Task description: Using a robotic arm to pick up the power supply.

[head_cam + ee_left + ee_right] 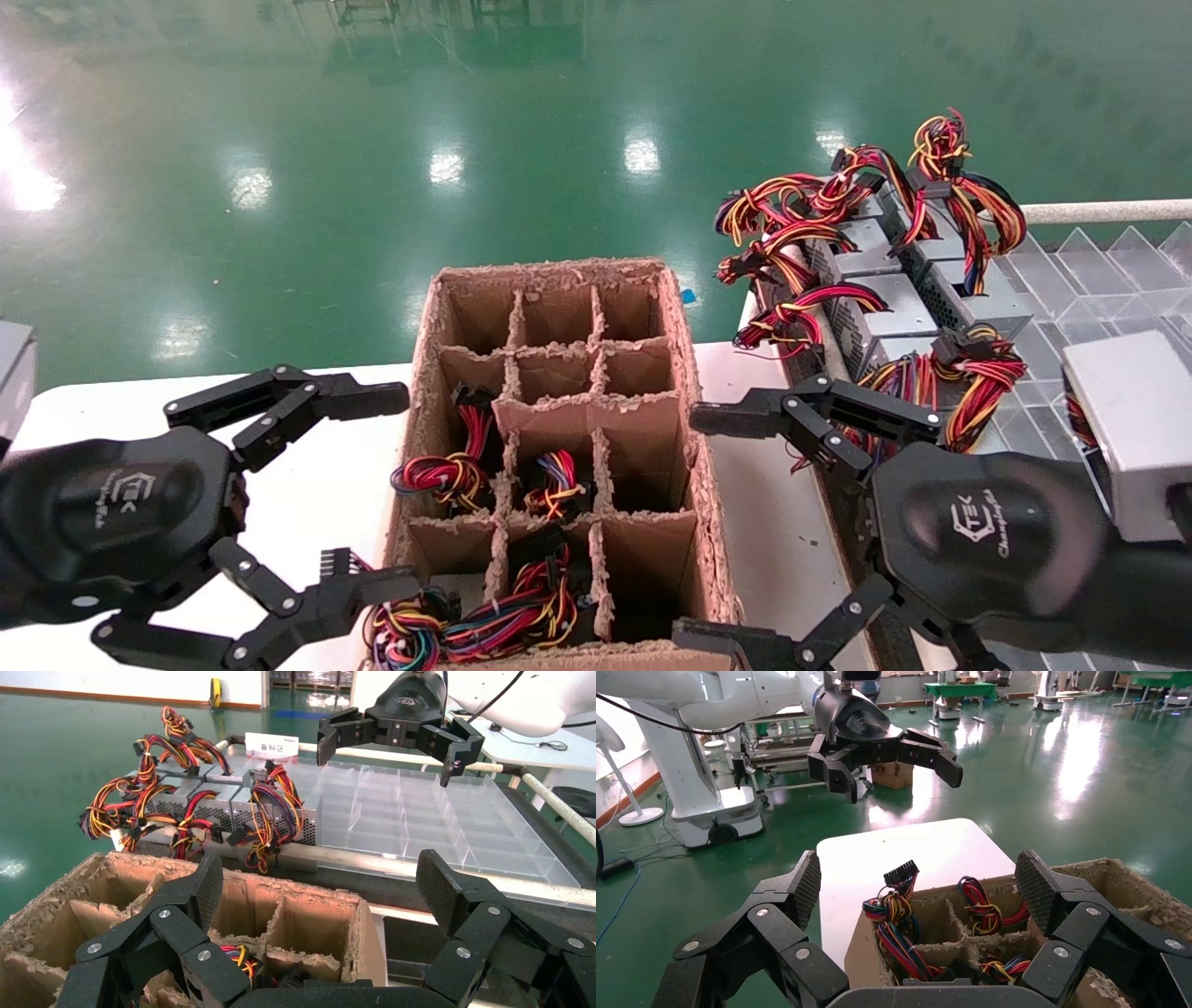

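Note:
Several grey power supplies (885,308) with red, yellow and black wire bundles stand in rows at the right, on the far end of a clear tray; the left wrist view shows their perforated sides (211,804). More wire bundles (447,471) stick out of cells of the cardboard box (694,373). My left gripper (396,492) is open at the box's left side, holding nothing. My right gripper (691,527) is open at the box's right side, between the box and the power supplies, also holding nothing. Each wrist view looks across the box between open fingers (321,881) (919,878).
The brown divided box stands on a white table (307,485). The clear compartment tray (1099,289) extends right behind a white rail. Green floor lies beyond the table's far edge. Silver wrist blocks (1136,419) sit close to the camera.

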Action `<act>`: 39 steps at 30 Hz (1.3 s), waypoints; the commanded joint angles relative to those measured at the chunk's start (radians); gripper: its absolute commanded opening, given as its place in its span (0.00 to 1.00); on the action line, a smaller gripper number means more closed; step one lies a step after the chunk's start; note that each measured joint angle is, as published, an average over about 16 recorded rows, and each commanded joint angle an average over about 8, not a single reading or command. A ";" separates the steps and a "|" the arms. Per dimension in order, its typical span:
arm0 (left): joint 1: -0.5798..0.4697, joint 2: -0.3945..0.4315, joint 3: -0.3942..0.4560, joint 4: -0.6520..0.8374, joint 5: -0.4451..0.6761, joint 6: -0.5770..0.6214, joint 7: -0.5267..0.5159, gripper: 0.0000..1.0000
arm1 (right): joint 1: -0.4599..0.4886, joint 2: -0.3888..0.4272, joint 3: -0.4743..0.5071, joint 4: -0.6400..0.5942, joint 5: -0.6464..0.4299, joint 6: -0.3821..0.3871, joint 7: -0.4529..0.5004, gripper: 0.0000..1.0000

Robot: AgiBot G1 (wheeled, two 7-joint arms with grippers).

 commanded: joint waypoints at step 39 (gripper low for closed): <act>0.000 0.000 0.000 0.000 0.000 0.000 0.000 1.00 | 0.000 0.000 0.000 0.000 0.000 0.000 0.000 1.00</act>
